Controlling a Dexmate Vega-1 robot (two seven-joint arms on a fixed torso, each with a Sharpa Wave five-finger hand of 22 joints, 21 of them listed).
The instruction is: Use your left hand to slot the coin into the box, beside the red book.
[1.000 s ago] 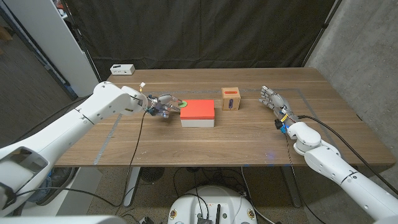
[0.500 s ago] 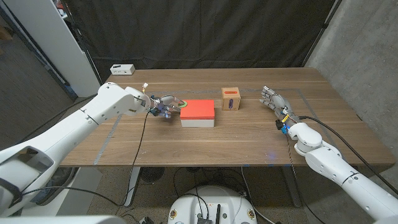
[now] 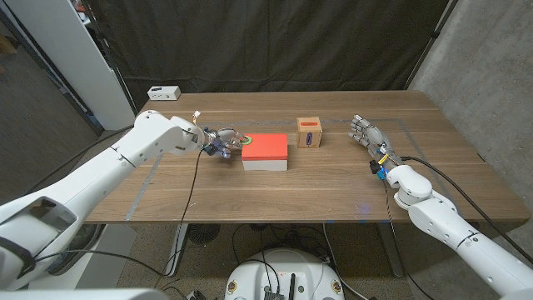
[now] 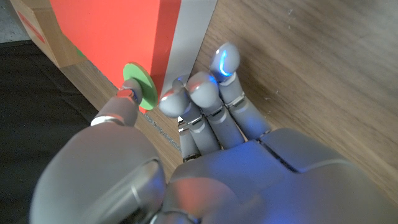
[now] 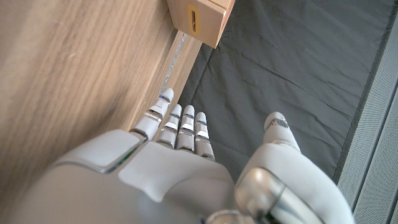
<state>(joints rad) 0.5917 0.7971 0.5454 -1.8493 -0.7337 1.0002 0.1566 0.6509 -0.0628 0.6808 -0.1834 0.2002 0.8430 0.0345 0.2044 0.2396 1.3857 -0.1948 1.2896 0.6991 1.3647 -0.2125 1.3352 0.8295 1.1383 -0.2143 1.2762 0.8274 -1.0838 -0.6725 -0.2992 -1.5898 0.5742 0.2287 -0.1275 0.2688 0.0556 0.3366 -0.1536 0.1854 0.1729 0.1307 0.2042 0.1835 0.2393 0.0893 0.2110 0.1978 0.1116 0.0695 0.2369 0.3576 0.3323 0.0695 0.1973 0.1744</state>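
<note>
Left wrist view: your left hand fingers are closed, thumb touching the green coin against the red book; pinch loosely and it slips.

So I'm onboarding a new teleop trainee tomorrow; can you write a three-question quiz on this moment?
1. True or false: the green coin is already inside the wooden box.
2. Which hand is at the coin? A) left hand B) right hand
3. Fill in: the coin lies against the ____ book.

Key: 1 false, it sits by the book, at the left hand's fingertips; 2 A; 3 red.
</note>
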